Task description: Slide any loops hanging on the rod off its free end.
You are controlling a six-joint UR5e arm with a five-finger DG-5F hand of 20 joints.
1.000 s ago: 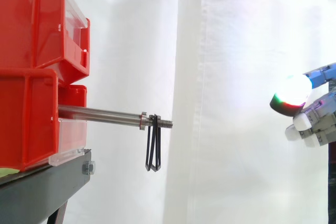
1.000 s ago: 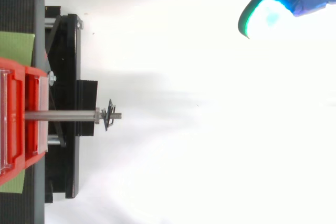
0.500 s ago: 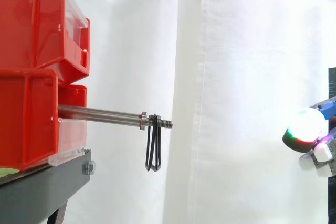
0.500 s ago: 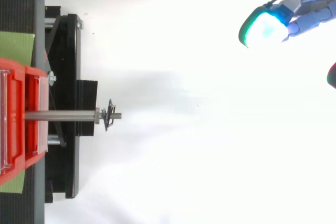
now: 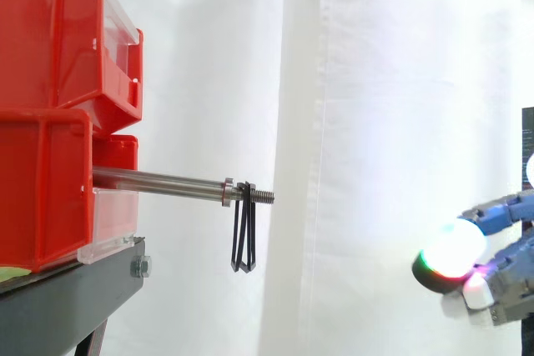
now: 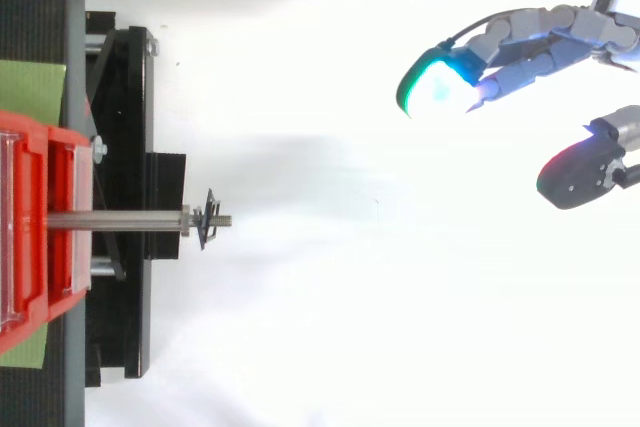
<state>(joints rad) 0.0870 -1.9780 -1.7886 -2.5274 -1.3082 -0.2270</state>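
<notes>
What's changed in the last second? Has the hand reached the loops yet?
Not yet. The hand has dropped lower in the side view and come in toward the rod in the top view. It is open, holds nothing and is well short of the rod. The black loops and red bins have not moved.

Your carrier here is the black stand [image 5: 77,296] at the left of the side view, with a bolt [image 5: 140,268] showing on its near corner. Directly on it you'll see a green sheet [image 6: 30,92], and on that sits the lower red bin [image 5: 42,181]. The upper red bin [image 5: 58,39] is stacked on the lower one. From the lower bin's front a metal rod [image 5: 158,181] sticks out level past the stand's edge, and near its threaded free end you have dark loops [image 5: 243,235] hanging straight down from it, touching nothing else.
</notes>
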